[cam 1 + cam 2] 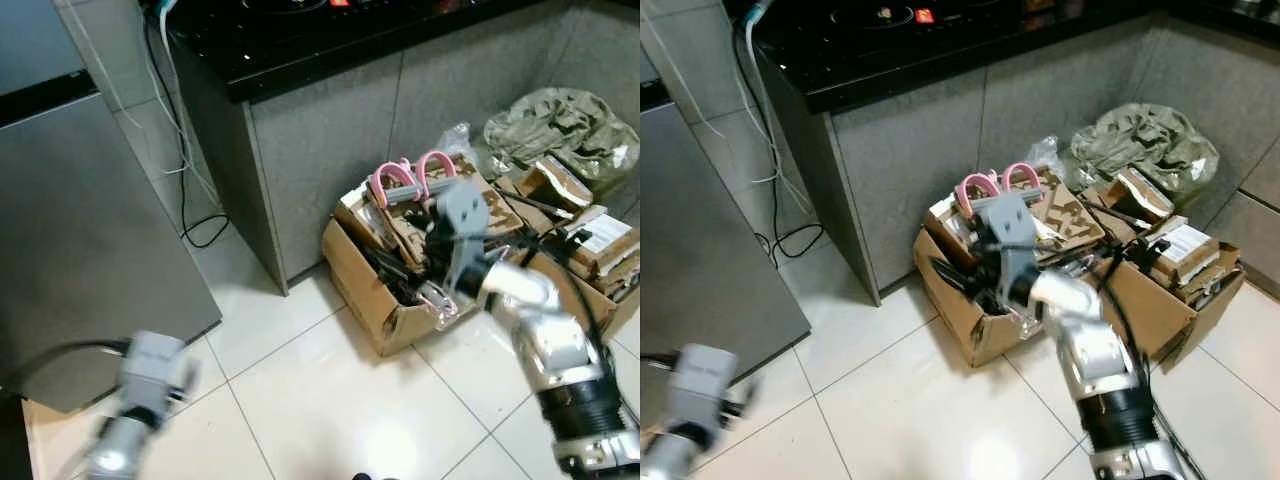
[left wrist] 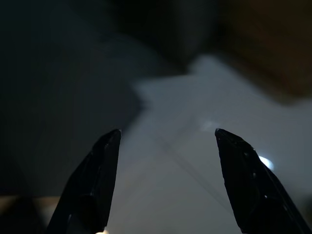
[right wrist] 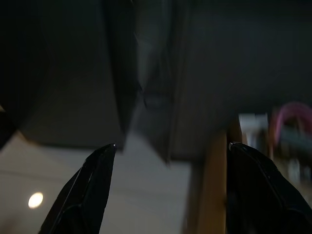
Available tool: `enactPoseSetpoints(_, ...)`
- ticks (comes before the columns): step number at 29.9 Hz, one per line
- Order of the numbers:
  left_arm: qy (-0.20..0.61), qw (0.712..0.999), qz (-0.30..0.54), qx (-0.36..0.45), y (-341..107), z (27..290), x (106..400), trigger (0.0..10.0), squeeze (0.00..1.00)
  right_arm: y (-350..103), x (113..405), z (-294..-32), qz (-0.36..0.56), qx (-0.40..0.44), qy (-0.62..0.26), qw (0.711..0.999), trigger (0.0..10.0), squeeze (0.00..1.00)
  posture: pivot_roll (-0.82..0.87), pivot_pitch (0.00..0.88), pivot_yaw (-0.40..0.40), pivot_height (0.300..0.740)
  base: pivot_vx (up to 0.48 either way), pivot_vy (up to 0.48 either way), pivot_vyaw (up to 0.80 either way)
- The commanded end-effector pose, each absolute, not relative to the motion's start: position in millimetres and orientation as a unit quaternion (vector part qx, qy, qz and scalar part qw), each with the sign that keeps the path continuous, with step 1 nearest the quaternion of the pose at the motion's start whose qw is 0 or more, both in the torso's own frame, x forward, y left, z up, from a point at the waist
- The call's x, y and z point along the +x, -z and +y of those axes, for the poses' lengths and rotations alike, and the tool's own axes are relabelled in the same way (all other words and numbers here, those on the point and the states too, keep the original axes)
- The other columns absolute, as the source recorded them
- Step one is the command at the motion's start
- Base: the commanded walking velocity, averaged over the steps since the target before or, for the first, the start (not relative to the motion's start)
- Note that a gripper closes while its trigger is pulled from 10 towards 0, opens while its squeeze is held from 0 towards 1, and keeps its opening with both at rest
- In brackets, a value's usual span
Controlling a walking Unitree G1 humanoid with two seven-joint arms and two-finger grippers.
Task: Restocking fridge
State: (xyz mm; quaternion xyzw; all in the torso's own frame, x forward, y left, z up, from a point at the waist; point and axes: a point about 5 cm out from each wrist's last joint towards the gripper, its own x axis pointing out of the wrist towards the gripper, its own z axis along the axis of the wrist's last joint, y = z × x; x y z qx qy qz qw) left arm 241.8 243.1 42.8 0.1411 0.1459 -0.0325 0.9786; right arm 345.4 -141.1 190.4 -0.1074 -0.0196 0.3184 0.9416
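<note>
**A:** Where is the fridge, and how does it stand?

**B:** The fridge (image 1: pixel 70 220) is on my left, a tall grey cabinet, and from here its door looks closed. Whether it holds its stock already I cannot tell; the inside is hidden.

**A:** And your arms?

**B:** My right jaws (image 3: pixel 170 190) are spread wide and grip nothing. That arm reaches forward, low over the tiled floor (image 1: pixel 330 400), with the wrist in front of the open cardboard box (image 1: pixel 980 330) that sits against the grey cabinet under the black desk (image 1: pixel 300 40). I judge it is moving about there because the box is the nearest heap of goods.

**A:** What is in the box?

**B:** Packets and cardboard pieces, with two pink loops (image 1: pixel 995 182) sticking up at the back. I cannot name the items. A second box (image 1: pixel 1180 280) stands just beside it, and a crumpled green bag (image 1: pixel 1145 140) lies behind.

**A:** The left side?

**B:** My left jaws (image 2: pixel 165 185) are also spread and empty, hanging low near the fridge's bottom corner, blurred in the head view. Cables (image 1: pixel 175 150) trail down the wall between fridge and desk.
</note>
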Motion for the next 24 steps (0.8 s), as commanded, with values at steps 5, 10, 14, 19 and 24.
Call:
enactPoseSetpoints(5,0.043,0.98,0.162,0.111,-30.6,220.8,232.8,10.0,0.0,-142.2,338.1,-151.7,0.037,-0.099,-0.225,0.969,10.0,0.0,-0.04,0.234,0.023,0.71,0.0,0.0,0.0)
enactPoseSetpoints(10,0.04,0.982,0.167,0.072,-25.4,186.1,228.2,10.0,0.0,-97.4,322.9,-156.5,0.088,-0.057,-0.128,0.986,10.0,0.0,-0.04,0.229,0.023,0.71,0.0,0.0,0.0)
enactPoseSetpoints(14,0.054,0.982,0.167,0.067,-25.7,172.1,223.3,10.0,0.0,-83.1,315.6,-156.9,0.098,-0.057,-0.08,0.99,10.0,0.0,-0.04,0.224,0.023,0.71,0.0,0.0,0.0)
enactPoseSetpoints(19,0.046,0.983,0.165,0.072,-28.7,175.4,223.6,10.0,0.0,-71.7,308.4,-164.1,0.097,-0.031,0.001,0.995,10.0,0.0,-0.04,0.211,0.032,0.71,0.0,0.0,0.0)
enactPoseSetpoints(24,0.039,0.98,0.171,0.093,-29.3,182.0,225.5,10.0,0.0,-63.6,302.0,-167.9,0.099,-0.017,0.043,0.994,10.0,0.0,-0.05,0.197,0.042,0.71,0.0,0.0,0.0)
